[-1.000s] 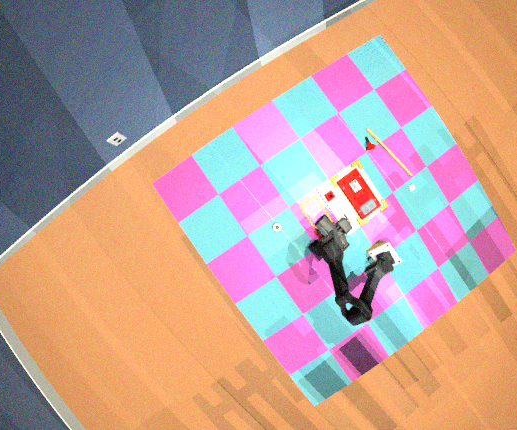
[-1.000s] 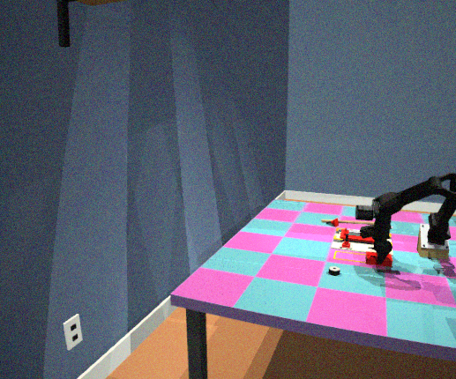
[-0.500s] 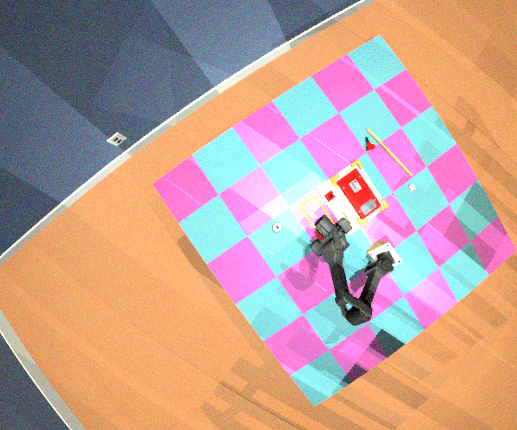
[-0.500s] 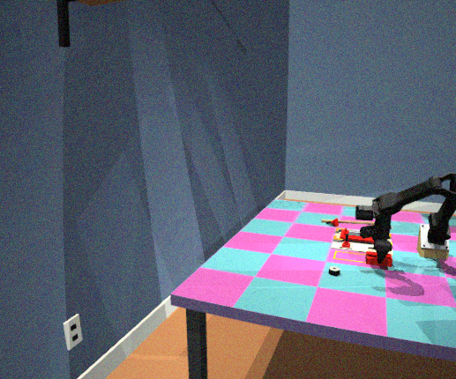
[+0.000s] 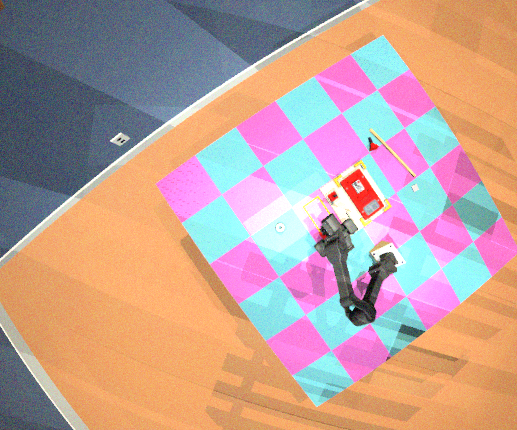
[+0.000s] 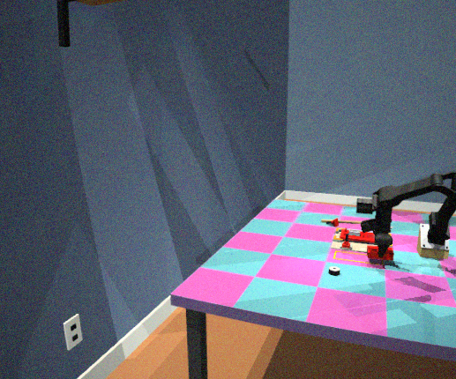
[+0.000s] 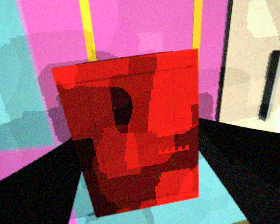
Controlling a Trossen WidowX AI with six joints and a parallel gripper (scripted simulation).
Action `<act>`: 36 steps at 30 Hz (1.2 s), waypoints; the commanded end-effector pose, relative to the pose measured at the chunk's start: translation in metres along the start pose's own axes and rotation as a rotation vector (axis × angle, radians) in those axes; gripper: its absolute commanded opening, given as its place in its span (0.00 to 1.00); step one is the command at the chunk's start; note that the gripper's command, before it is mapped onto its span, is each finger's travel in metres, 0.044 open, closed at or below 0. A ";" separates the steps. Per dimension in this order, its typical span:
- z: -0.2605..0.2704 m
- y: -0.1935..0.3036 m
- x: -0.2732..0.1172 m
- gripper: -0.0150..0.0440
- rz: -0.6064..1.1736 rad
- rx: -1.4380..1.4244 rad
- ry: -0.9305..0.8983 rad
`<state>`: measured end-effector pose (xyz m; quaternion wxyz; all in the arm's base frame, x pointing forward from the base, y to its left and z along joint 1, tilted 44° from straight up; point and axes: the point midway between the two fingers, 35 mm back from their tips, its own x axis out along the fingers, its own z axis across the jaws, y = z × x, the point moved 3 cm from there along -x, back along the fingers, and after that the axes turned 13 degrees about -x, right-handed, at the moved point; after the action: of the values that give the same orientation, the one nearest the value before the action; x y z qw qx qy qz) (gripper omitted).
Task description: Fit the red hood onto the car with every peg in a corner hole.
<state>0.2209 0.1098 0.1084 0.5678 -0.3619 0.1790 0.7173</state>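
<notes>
The red hood (image 6: pixel 377 253) (image 7: pixel 172 100) is upright with its flat roof up, between the two black fingers of my gripper (image 6: pixel 382 248) (image 7: pixel 136 133). The fingers press on its left and right sides in the wrist view, so the gripper is shut on it. It is at the table or just above it; the exact gap is unclear. In the top view the arm hides most of it. The red chassis (image 5: pixel 365 194) (image 6: pixel 360 237) sits in the pale jig (image 5: pixel 343 206) (image 6: pixel 350 248), beyond the hood. The grey-white engine block (image 5: pixel 357 186) is on its deck. The pegs are too small to make out.
A yellow outline (image 5: pixel 311 201) (image 7: pixel 197 25) is marked beside the jig. A small red part (image 5: pixel 332 197) stands on the jig's near strip. A black-and-white ring (image 5: pixel 282 225) (image 6: pixel 334 271), a wooden stick (image 5: pixel 392 152), a red-and-black piece (image 5: pixel 373 145) and a small white square (image 5: pixel 415 188) lie around.
</notes>
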 end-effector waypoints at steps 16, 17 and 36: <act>0.001 -0.001 -0.071 0.25 -0.009 -0.010 0.004; 0.001 -0.001 -0.072 0.25 -0.009 -0.010 0.004; -0.053 -0.030 -0.078 0.25 -0.014 0.011 0.015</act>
<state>0.2624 0.0396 0.1404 0.5732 -0.3613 0.1843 0.7120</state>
